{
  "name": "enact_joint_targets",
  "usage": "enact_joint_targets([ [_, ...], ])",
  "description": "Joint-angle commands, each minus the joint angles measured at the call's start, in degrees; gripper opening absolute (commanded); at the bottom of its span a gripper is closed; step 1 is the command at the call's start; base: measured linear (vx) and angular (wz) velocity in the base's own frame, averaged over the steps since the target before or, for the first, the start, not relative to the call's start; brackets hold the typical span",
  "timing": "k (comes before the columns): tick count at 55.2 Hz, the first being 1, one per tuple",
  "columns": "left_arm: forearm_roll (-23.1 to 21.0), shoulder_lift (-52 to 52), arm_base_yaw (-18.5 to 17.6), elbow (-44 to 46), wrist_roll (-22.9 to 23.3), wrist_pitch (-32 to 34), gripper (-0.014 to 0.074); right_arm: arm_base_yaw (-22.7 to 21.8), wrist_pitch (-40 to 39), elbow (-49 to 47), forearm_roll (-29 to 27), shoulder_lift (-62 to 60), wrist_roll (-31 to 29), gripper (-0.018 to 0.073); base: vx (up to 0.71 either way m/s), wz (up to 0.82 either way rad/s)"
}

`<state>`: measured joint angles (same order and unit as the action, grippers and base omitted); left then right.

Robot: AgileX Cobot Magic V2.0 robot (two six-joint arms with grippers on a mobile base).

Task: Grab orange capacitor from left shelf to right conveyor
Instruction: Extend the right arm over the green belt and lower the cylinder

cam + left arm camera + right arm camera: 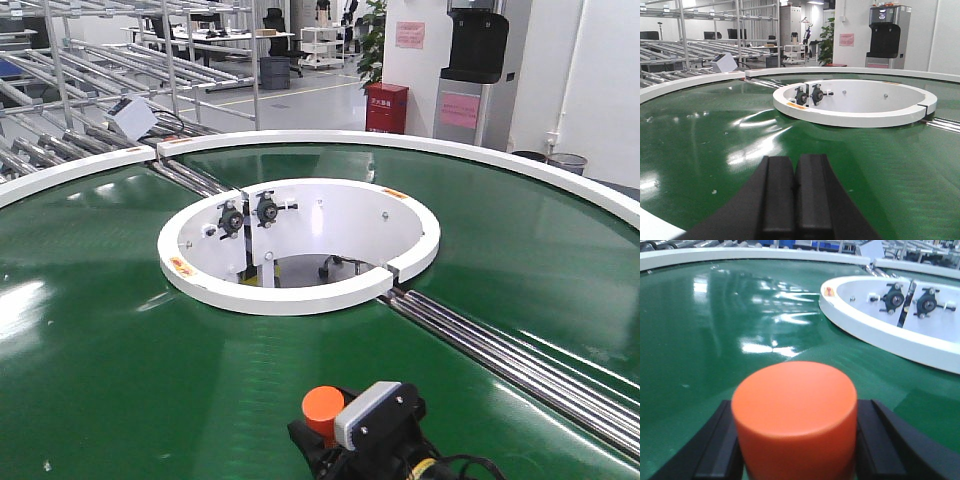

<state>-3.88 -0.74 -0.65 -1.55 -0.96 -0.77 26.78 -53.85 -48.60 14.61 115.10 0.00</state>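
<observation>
The orange capacitor (796, 415) stands upright between the two black fingers of my right gripper (800, 407), which press on both of its sides; its printed side is hidden. In the front view the capacitor (323, 405) and the right gripper (326, 428) are low over the near part of the right conveyor's green belt (120, 330). I cannot tell whether the capacitor's base touches the belt. My left gripper (796, 175) is shut and empty over the belt (715, 125). The left shelf (60, 120) with steel roller rails is at the far left.
The white inner ring (300, 295) with two black bearing blocks lies ahead of the right gripper. Metal seam strips (520, 360) cross the belt at the right. The white outer rim (400, 142) curves round the back. A red cabinet (387, 107) stands beyond.
</observation>
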Motion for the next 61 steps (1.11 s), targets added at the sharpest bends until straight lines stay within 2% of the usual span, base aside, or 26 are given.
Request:
enact_joint_targets([
  [1, -0.41, -0.66, -0.3, -1.86, 0.37, 4.69, -0.0006, -0.09, -1.14, -4.57, -0.6, -1.12, 0.73, 0.0362, 0.0, 0.0],
  [22, -0.41, -0.66, -0.3, -1.86, 0.37, 4.69, -0.0006, -0.09, 0.47, -10.26, -0.67, 4.61, 2.15, 0.0386, 0.0, 0.0],
  [32, -0.41, -0.66, -0.3, -1.86, 0.37, 4.69, -0.0006, -0.09, 0.47, -10.21, -0.86, 5.88, 2.15, 0.0468, 0.0, 0.0],
  [47, -0.41, -0.66, -0.3, -1.86, 0.37, 4.69, -0.0006, -0.15, 0.7, -10.02, -2.36, 5.83, 1.88, 0.0654, 0.0, 0.0],
  [53, -0.41, -0.66, -0.3, -1.86, 0.37, 4.69, -0.0006, -0.47, 0.84, -8.8, -2.96, 4.52, 0.63, 0.0682, 0.0, 0.0],
  [61, -0.41, -0.66, -0.3, -1.86, 0.37, 4.69, -0.0006, -2.24, 1.25, -3.61, -4.2, -0.81, -2.74, 0.0673, 0.0, 0.0],
])
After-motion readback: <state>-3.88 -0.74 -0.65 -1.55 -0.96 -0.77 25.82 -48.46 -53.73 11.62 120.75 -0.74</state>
